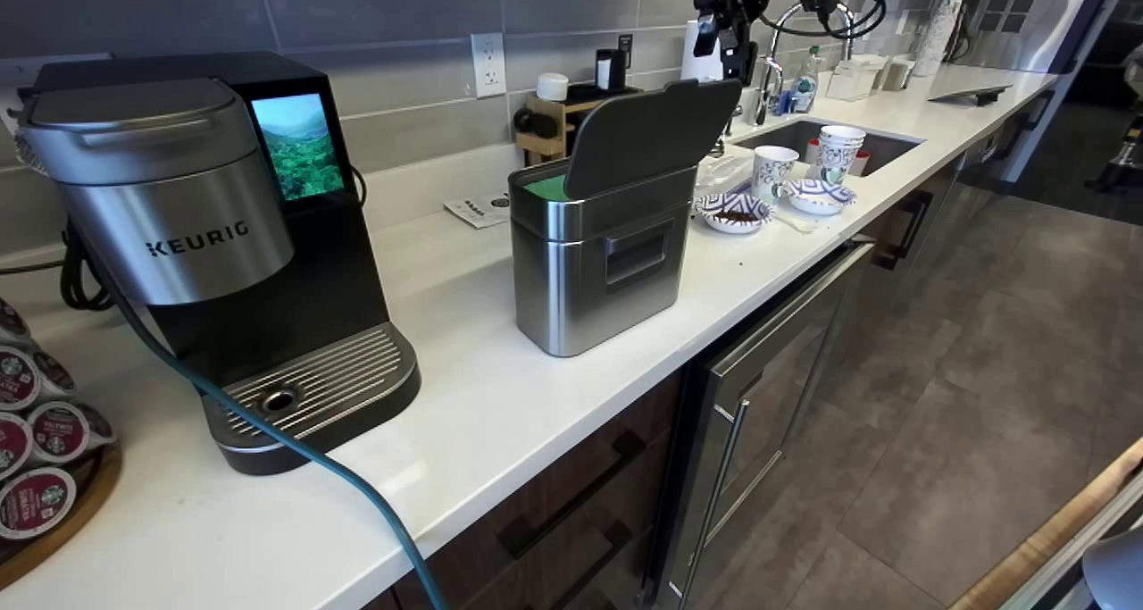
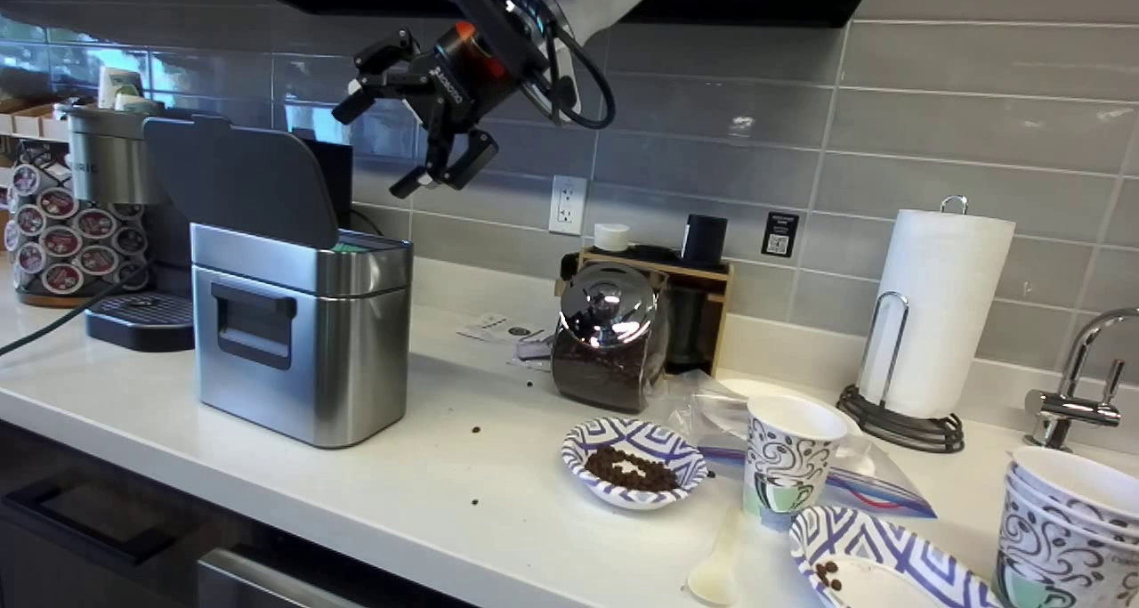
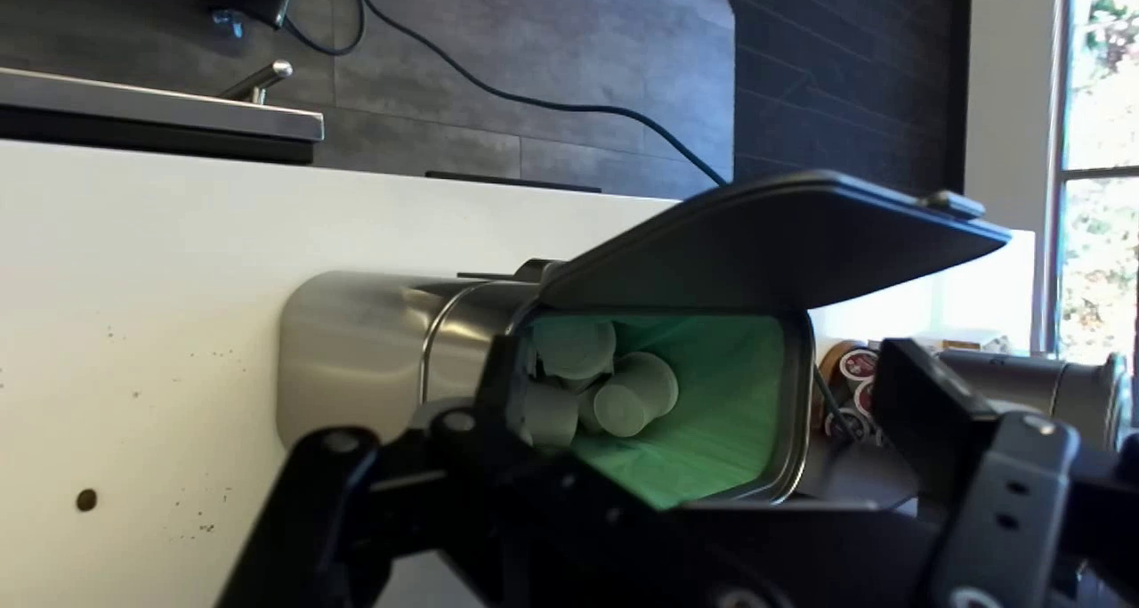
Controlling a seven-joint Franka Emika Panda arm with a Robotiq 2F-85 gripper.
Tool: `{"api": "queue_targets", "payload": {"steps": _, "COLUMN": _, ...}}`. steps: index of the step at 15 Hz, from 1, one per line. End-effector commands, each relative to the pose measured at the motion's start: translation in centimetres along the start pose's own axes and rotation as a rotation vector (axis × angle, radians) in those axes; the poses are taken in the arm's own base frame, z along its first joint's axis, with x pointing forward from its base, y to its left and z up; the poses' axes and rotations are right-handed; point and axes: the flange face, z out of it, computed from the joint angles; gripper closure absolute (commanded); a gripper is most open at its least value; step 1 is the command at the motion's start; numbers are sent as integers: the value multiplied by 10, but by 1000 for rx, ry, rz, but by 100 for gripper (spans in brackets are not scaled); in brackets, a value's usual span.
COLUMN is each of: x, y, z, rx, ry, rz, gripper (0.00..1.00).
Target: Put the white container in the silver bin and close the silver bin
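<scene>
Here we have the fingers point(image 2: 356, 102), hanging high and spread well apart! Below them we spot the silver bin point(image 2: 307, 350), its dark lid point(image 2: 245, 181) raised. Looking down past the fingers, we find whitish containers point(image 3: 636, 394) inside the green liner point(image 3: 716, 412); which one the task means, we can't tell. Farther from the fingers, beyond the bin, the coffee machine point(image 1: 223, 226) stands on the worktop point(image 1: 438, 431).

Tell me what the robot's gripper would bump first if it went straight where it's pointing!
Probably the silver bin: in the wrist view, the open gripper points toward its green-lined opening. The raised lid looks near that line, so it might get bumped first; depth is unclear.
</scene>
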Motion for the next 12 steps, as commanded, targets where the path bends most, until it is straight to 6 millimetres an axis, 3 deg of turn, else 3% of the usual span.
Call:
{"api": "queue_targets", "payload": {"steps": 1, "x": -6, "y": -6, "z": -1, "rx": -23, "ry": 18, "rz": -30, "gripper": 0}}
{"api": "queue_targets", "payload": {"steps": 4, "x": -24, "y": -21, "z": 0, "rx": -57, "ry": 50, "rz": -68, "gripper": 0}}
{"api": "queue_targets", "payload": {"steps": 8, "x": -28, "y": -20, "z": 3, "rx": -59, "ry": 52, "rz": -70, "gripper": 0}}
{"api": "queue_targets", "payload": {"steps": 12, "x": -39, "y": -76, "z": -4, "rx": -165, "ry": 33, "rz": -153, "gripper": 0}}
